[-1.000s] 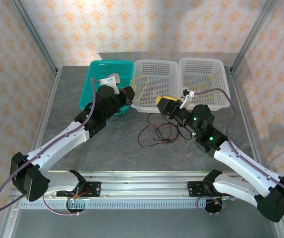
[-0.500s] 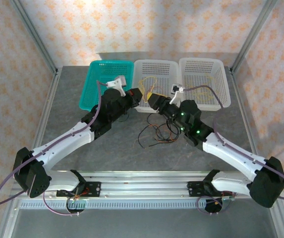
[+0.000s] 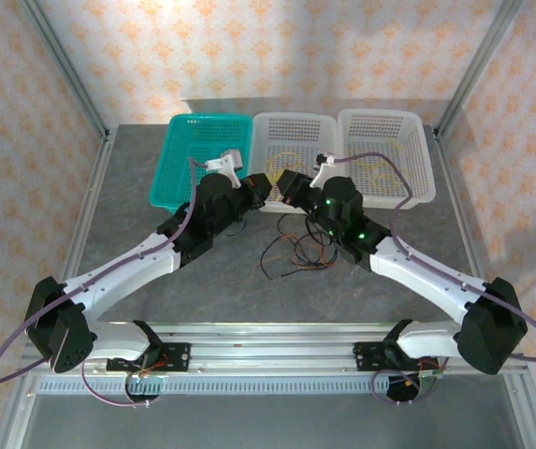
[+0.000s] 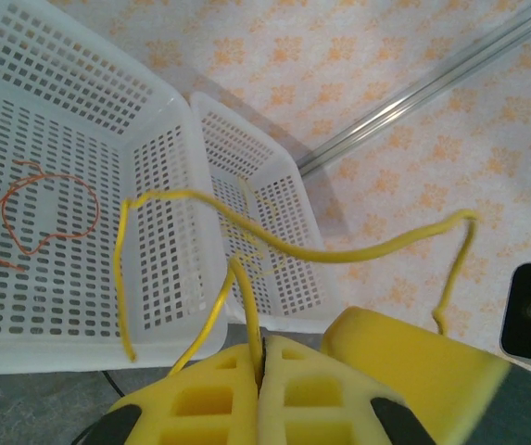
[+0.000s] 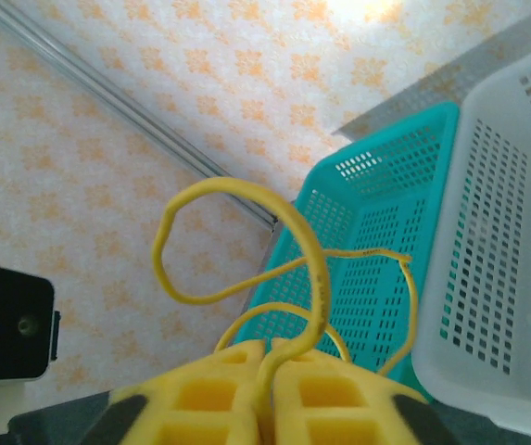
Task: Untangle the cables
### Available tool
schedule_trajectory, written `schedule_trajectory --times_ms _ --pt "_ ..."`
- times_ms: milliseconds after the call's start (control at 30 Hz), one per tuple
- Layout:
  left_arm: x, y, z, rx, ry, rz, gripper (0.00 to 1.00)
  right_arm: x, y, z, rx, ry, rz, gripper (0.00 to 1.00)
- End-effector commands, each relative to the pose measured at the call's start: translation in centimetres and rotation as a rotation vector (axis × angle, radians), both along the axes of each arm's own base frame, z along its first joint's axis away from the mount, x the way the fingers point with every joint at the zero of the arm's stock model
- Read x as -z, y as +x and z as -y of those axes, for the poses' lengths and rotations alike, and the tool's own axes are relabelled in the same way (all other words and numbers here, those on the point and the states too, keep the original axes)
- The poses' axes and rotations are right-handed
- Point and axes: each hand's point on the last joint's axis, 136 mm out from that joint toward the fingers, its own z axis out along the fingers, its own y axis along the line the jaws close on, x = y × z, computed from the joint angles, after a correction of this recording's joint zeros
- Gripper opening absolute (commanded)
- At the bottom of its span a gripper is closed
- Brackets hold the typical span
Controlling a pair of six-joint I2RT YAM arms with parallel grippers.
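Both grippers meet above the front rim of the middle white basket (image 3: 291, 131). In the left wrist view my left gripper (image 4: 263, 357) is shut on the yellow cable (image 4: 339, 252), which arcs up and to the right. In the right wrist view the right gripper (image 5: 270, 371) is shut on a loop of the same yellow cable (image 5: 313, 250). From above, the left gripper (image 3: 264, 184) and right gripper (image 3: 284, 184) almost touch. A tangle of orange-red and black cables (image 3: 297, 253) lies on the table below them. A separate orange-red wire (image 4: 24, 213) lies in the white basket (image 4: 154, 139).
A teal basket (image 3: 188, 150) stands at the back left, and a second white basket (image 3: 408, 140) at the back right. The right gripper's yellow finger (image 4: 413, 362) sits close beside my left fingers. Metal frame posts run along both table sides.
The right arm swung left from the table middle to the left gripper and closed on the yellow cable. The left arm shifted a little to the right, still shut.
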Motion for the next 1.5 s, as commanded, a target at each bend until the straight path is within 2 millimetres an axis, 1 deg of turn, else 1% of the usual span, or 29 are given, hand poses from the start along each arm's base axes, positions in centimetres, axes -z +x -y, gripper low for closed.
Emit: schedule_trajectory --times_ms 0,33,167,267,367,400,433,500,533,633,767,900,1000,1100,1133,1233,1300,1333,1467 --pt "-0.7 0.0 -0.1 -0.013 -0.017 0.027 0.00 -1.1 0.3 0.1 0.026 0.001 0.009 0.02" --pt "-0.7 0.0 -0.1 -0.013 -0.015 0.027 0.00 -1.0 0.4 0.2 0.029 -0.002 0.007 0.00" --pt "-0.8 0.0 0.0 -0.008 -0.014 0.034 0.00 -1.0 0.3 0.6 0.047 -0.010 0.003 0.00" --pt "-1.4 -0.3 0.6 0.033 -0.015 0.062 0.00 -1.1 0.1 0.8 0.047 -0.004 0.001 0.00" --pt "-2.5 -0.6 1.3 0.082 -0.015 0.111 0.28 -1.8 0.0 1.4 0.064 -0.003 0.010 0.00" --pt "-2.7 -0.6 1.3 0.084 -0.007 0.121 0.38 -1.9 0.1 1.9 0.078 -0.005 0.014 0.00" --pt "-2.9 -0.5 1.2 0.083 0.003 0.129 0.46 -2.2 0.1 2.6 0.096 -0.008 0.020 0.00" --pt "-3.3 -0.2 1.0 0.078 0.024 0.145 0.58 -2.0 0.5 3.9 0.141 -0.023 0.017 0.00" --pt "-3.5 -0.1 0.9 0.075 0.035 0.152 0.63 -2.6 0.5 5.1 0.165 -0.015 0.025 0.00" --pt "-3.5 1.0 1.3 0.089 0.064 0.156 0.73 -2.3 1.3 8.1 0.231 -0.014 0.014 0.00" --pt "-2.9 3.1 3.2 0.126 0.141 0.137 0.77 -1.6 2.7 12.3 0.346 -0.071 0.001 0.00" --pt "-1.7 5.4 5.7 0.170 0.172 0.124 0.78 -0.5 4.3 17.2 0.477 -0.115 -0.018 0.00" --pt "-1.1 6.7 7.3 0.199 0.172 0.111 0.78 0.7 5.7 21.0 0.564 -0.126 -0.043 0.00" --pt "-0.4 7.8 8.7 0.229 0.191 0.122 0.79 2.0 7.4 23.8 0.612 -0.106 -0.067 0.00" --pt "-0.2 8.2 9.1 0.230 0.189 0.123 0.79 3.1 8.4 24.5 0.619 -0.105 -0.094 0.00" --pt "0.4 10.1 10.3 0.220 0.203 0.112 0.80 4.8 10.8 26.1 0.650 -0.115 -0.128 0.00" --pt "0.5 11.4 11.1 0.215 0.219 0.115 0.81 5.7 12.5 26.5 0.652 -0.120 -0.147 0.00" --pt "1.2 12.2 11.7 0.213 0.234 0.109 0.81 5.9 13.4 26.6 0.647 -0.111 -0.155 0.00" --pt "1.4 14.3 13.2 0.219 0.272 0.117 0.82 7.2 16.3 27.1 0.632 -0.068 -0.188 0.00"
